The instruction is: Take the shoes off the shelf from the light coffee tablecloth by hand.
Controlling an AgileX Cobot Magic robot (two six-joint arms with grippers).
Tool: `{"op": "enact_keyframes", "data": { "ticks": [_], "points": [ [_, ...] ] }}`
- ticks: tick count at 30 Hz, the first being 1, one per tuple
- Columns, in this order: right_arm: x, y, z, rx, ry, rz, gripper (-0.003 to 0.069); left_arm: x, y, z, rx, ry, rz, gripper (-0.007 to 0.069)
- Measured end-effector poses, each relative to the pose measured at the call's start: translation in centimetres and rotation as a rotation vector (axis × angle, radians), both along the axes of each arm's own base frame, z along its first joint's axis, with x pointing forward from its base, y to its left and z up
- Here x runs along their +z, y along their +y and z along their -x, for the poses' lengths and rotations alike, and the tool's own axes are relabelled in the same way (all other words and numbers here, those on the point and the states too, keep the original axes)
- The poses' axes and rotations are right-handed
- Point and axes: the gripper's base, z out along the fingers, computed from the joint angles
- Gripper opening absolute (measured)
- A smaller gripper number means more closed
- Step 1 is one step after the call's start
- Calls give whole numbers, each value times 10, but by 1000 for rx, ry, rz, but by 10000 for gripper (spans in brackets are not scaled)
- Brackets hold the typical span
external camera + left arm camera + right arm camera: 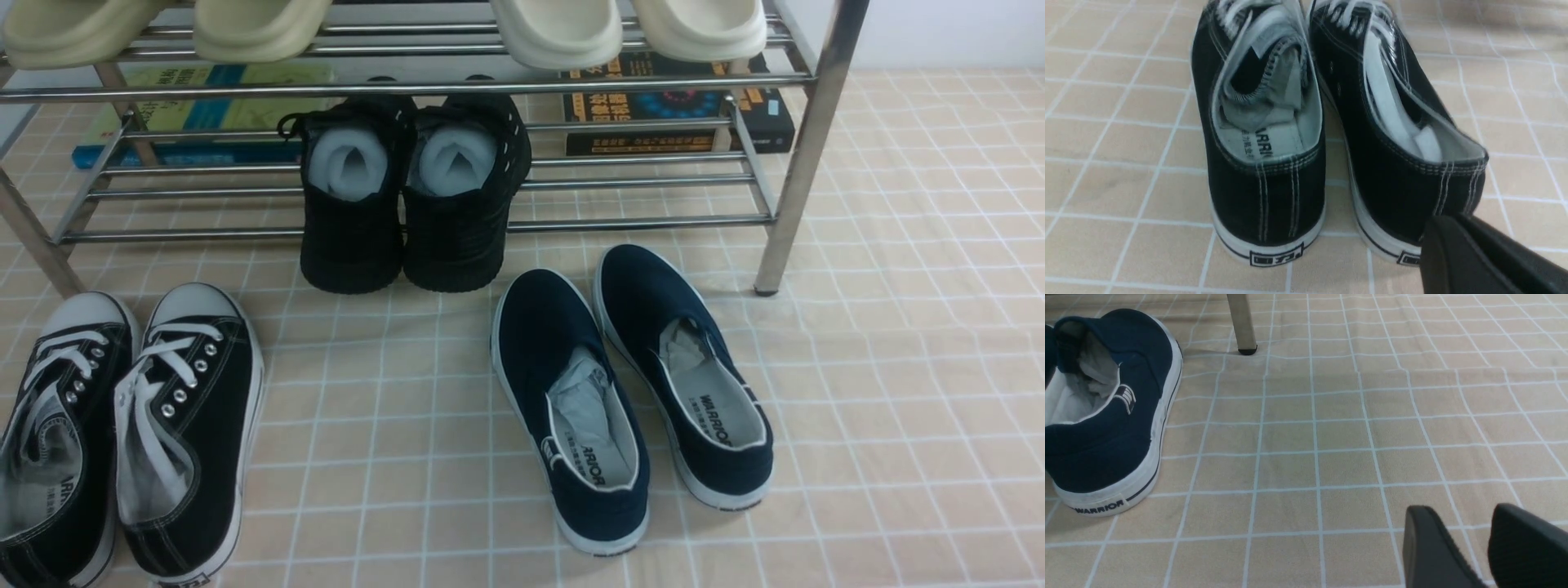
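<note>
The shoes [122,433], a pair of black canvas sneakers with white laces and white toe caps, stood side by side on the light coffee tablecloth [898,392] at the robot's left, toes towards the shelf [804,139] and heels towards the robot, just in front of the shelf's left leg and off its bars. In the left wrist view the two heels [1267,192] faced the camera, and both dark fingers [1478,257] of the left tool showed, nearly closed together, close beside the heel of one shoe; it held nothing visible. The right tool [1470,543] hovered over bare cloth with its two fingers a narrow gap apart and nothing between them, well apart from the navy slip-ons [633,392] lying at the middle of the worktop. A pair of all-black shoes [412,196] stuffed with white paper leaned on the shelf's lower tier, toes resting on the bars. Cream slippers [555,28] sat on the upper bars, and books [678,106] lay behind the shelf.
</note>
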Motion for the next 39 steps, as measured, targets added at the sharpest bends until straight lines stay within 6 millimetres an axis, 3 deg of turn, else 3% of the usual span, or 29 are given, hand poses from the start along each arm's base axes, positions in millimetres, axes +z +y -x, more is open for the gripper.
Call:
{"op": "enact_keyframes", "data": {
  "ticks": [39],
  "points": [
    [0, 0, 0, 0, 0, 0, 240, 1, 0, 1, 0, -22, 2, 73]
  ]
}}
